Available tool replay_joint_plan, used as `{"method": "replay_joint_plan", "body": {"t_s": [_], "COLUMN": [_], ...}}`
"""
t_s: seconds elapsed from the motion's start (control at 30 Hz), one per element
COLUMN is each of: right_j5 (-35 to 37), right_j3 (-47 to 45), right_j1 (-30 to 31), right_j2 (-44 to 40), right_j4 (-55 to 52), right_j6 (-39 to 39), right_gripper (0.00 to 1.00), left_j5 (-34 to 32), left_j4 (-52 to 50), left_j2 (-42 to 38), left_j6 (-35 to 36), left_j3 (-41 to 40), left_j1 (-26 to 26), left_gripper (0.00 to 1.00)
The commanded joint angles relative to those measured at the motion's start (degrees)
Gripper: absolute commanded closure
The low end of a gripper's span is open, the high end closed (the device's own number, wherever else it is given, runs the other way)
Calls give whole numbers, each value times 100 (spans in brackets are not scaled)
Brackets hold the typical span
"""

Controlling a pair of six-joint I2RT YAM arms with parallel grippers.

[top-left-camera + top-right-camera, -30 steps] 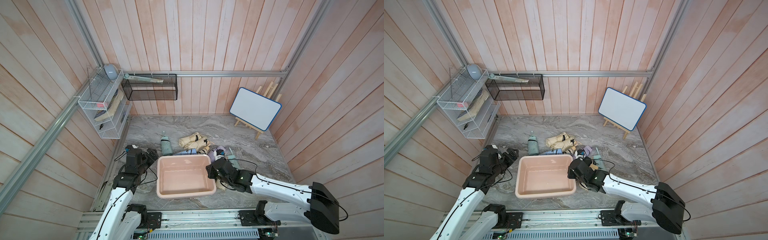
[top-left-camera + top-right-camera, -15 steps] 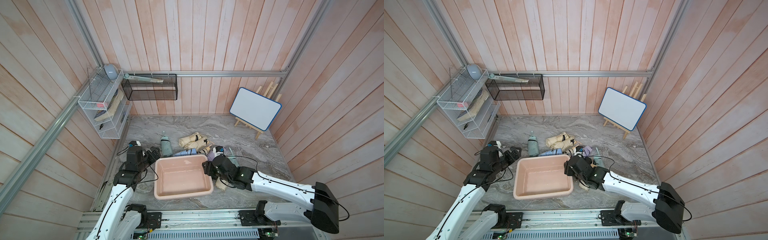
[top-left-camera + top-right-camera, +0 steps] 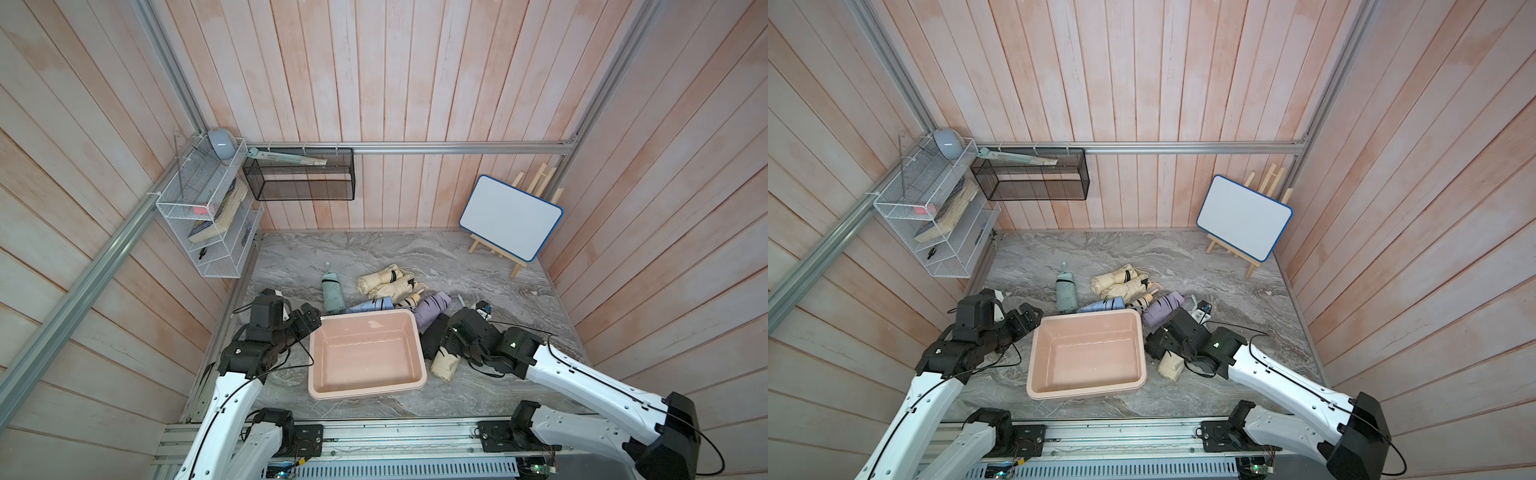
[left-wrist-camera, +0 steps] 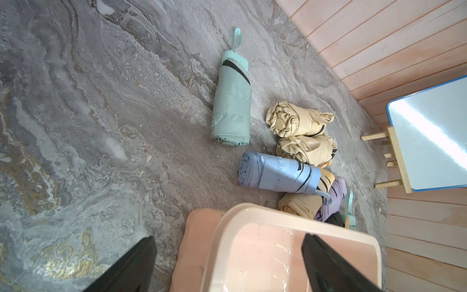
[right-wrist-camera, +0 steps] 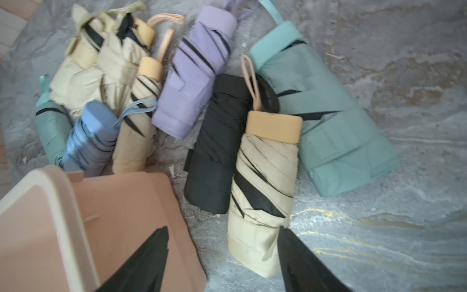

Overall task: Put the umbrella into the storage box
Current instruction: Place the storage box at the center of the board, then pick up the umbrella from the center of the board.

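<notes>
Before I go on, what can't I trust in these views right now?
- Teal umbrella by the right arm: that arm covers nearly all of it in both top views.
- Umbrella pile, right wrist view: motion blur smears the far ones.
- Storage box: both wrist views cut it off at the frame edge.
- White wire rack, contents: too small in both top views.

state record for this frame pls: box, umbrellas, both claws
storage box: upright on the table, empty
umbrellas: all folded, lying on the table outside the box
cream umbrella: tan handle, lies against the black umbrella, nearest the right claw
left claw: open, astride a corner of the box rim, holding nothing
right claw: open, well above the cream umbrella's end, not gripping it
task status: no umbrella in the box yet
</notes>
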Motion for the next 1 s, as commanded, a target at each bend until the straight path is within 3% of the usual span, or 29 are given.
{"method": "replay_joint_plan", "body": {"t_s": [0.0,0.2,0.6,0.97], "right_j5": [-141,-535,-751,-715], "right_j3": [-104,-231,-103,29], "right_j1": [-241,-526,-535,-544], "right_j2": [163,900,2043,2670], "right_j4": [-123,610,562,683], "right_j6": [129,-215,-450,-568], "right_gripper": [18,15,12,23], "left_j5": [69,208,367,428], "left_j4": [-481,-507,-510,-624], "left_j2": [-89,-95,-65,-128], "left_j6": [86,56,20,27], "left_j3": [157,121,82,51], "left_j1": [-17,-48,-101,-144], "left_gripper": [3,3,9,12]}}
